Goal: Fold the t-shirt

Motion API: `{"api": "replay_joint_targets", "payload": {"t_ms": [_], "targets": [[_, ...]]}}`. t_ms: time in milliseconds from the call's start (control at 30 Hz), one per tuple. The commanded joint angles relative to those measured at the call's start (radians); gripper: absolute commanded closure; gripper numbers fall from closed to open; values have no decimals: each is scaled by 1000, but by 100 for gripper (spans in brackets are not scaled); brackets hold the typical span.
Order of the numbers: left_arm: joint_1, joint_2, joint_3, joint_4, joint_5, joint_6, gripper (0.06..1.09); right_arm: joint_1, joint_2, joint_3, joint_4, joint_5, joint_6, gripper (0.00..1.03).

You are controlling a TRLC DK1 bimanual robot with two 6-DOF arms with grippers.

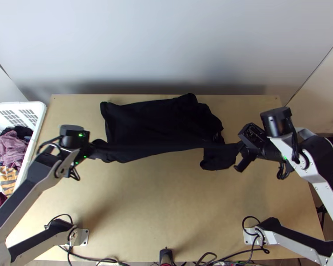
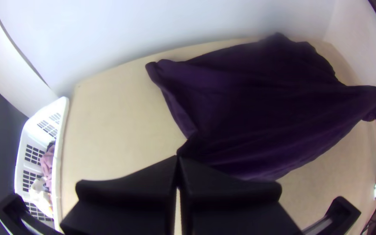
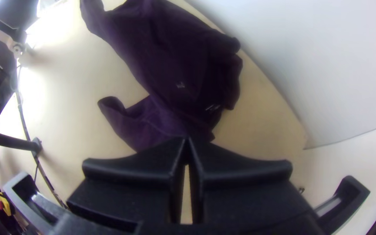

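At eight and four o'clock on the t-shirt (image 1: 153,124), the left end effector (image 2: 178,160) and right end effector (image 3: 188,142) pinch it closed, likely straightening before folding; next, draw it smooth toward six.

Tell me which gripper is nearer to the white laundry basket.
Left. The left gripper grips the dark t-shirt a short way from the white laundry basket; the right gripper grips its opposite side, across the table.

A pale wall (image 1: 166,40) rises behind a light wooden bench (image 1: 166,204), with another wall (image 1: 322,88) at the top view's right, as bright glare (image 3: 57,32) washes the bench.
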Motion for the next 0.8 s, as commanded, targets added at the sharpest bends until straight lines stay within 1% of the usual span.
{"api": "replay_joint_targets", "payload": {"t_ms": [0,133,167,200,333,367,400,467,533,567,600,667,700,733,767], "targets": [[-55,96,-100,166,25,-31,105,2,-34,-12,-46,3,28,100],[-55,147,-178,259,25,-52,105,-12,-45,-9,-71,6,28,100],[-49,151,-201,276,25,-52,103,-15,-47,-7,-74,8,26,100],[-41,154,-223,287,25,-52,97,-18,-48,-7,-76,9,26,100],[-34,150,-287,278,30,-38,60,-43,-50,-11,-76,8,29,100],[-29,148,-298,275,30,-28,52,-46,-50,-11,-73,8,29,100],[-24,147,-304,264,28,-14,50,-50,-50,-11,-69,8,29,100],[6,138,-315,259,28,9,39,-53,-48,-11,-66,8,29,100],[34,122,-307,246,28,34,35,-55,-48,-11,-68,8,29,100],[43,110,-299,235,30,48,30,-55,-50,-11,-69,8,29,100],[45,98,-281,204,39,52,27,-56,-50,-11,-71,8,29,100],[46,72,-218,106,99,51,26,-64,-54,-11,-73,6,29,100],[40,55,-183,52,150,43,22,-66,-57,-12,-74,6,29,100],[25,32,-147,-3,217,37,22,-67,-59,-14,-74,6,29,100],[0,15,-118,-40,266,34,22,-67,-63,-20,-74,6,29,100]]}}
